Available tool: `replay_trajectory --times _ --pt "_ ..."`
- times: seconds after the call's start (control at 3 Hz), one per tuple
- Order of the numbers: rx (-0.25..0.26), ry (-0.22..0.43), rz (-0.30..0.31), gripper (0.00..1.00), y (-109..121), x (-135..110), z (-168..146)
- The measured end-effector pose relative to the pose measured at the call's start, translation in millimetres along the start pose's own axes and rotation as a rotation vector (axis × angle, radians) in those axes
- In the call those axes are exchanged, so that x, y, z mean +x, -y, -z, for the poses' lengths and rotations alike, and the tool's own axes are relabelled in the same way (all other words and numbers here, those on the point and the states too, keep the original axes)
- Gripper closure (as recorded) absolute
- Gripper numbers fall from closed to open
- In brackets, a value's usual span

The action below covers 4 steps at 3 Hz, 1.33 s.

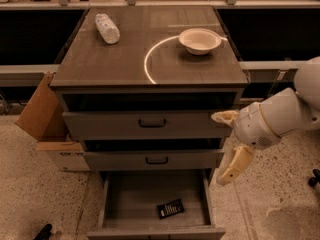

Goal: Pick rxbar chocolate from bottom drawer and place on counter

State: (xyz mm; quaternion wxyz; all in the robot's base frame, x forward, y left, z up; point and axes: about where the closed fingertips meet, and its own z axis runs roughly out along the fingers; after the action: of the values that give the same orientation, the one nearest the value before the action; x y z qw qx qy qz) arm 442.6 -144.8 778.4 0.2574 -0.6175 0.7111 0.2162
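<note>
The rxbar chocolate (170, 208), a small black bar with pale lettering, lies flat in the open bottom drawer (131, 198), near its front and right of centre. My gripper (217, 150) hangs at the cabinet's right front, level with the middle drawer, above and to the right of the bar. Its two pale fingers (235, 165) are spread wide and hold nothing. The counter (120, 64) is the wood-grain cabinet top with a white arc.
A white wrapped roll (107, 28) and a white bowl (200, 40) sit on the counter. The two upper drawers (150, 124) with black handles are pushed in. An open cardboard box (42, 119) stands on the floor left of the cabinet.
</note>
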Motion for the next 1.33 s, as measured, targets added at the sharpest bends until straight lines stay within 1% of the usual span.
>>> replay_trajectory --times 0.67,1.0,1.33 --pt "-0.005 0.083 0.015 0.00 -10.2 86.8 -75.8" --pt "-0.037 0.146 0.009 0.00 -19.0 126.5 -131.2" --pt "-0.036 0.145 0.010 0.00 -18.9 125.8 -130.5"
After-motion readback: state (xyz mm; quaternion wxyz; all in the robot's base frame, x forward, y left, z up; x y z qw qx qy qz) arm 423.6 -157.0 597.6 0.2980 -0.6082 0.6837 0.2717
